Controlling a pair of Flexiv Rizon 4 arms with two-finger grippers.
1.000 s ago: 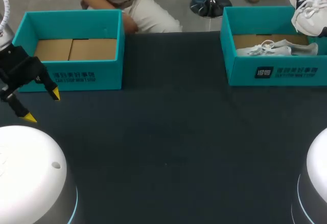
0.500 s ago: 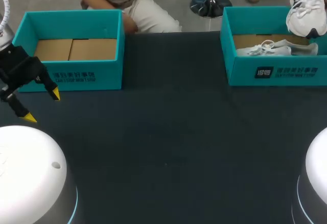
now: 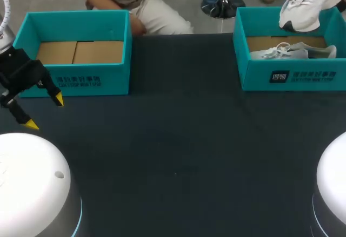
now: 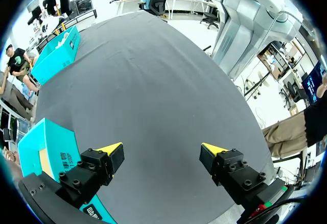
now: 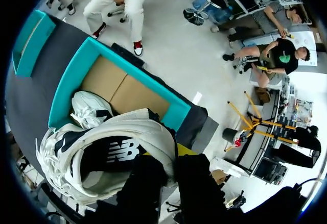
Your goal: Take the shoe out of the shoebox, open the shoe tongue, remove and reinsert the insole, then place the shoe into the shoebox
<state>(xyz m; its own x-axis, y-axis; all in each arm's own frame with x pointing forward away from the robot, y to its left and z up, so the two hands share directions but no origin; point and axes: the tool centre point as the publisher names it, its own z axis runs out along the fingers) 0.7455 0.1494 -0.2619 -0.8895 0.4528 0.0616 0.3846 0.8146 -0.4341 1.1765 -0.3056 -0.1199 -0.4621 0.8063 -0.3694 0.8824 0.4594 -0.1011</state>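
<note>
The head view is showing the shoe (image 3: 303, 5) hanging tilted above the right shoebox (image 3: 292, 78), over its far side. Only the right wrist view is showing the right gripper (image 5: 176, 151), apparently clamping the shoe's collar, its fingers mostly hidden. A second shoe (image 3: 292, 51) is lying inside that box. The left gripper (image 3: 45, 112) is hovering well apart from the box, fingers spread wide.

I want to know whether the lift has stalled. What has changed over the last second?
The white shoe, held in the air by the right gripper above the right shoebox, swung toward the table's middle and tilted. Nothing was newly taken hold of or let go. The left gripper, fingers open, the left shoebox and the second shoe lying in the right shoebox stayed put.
</note>
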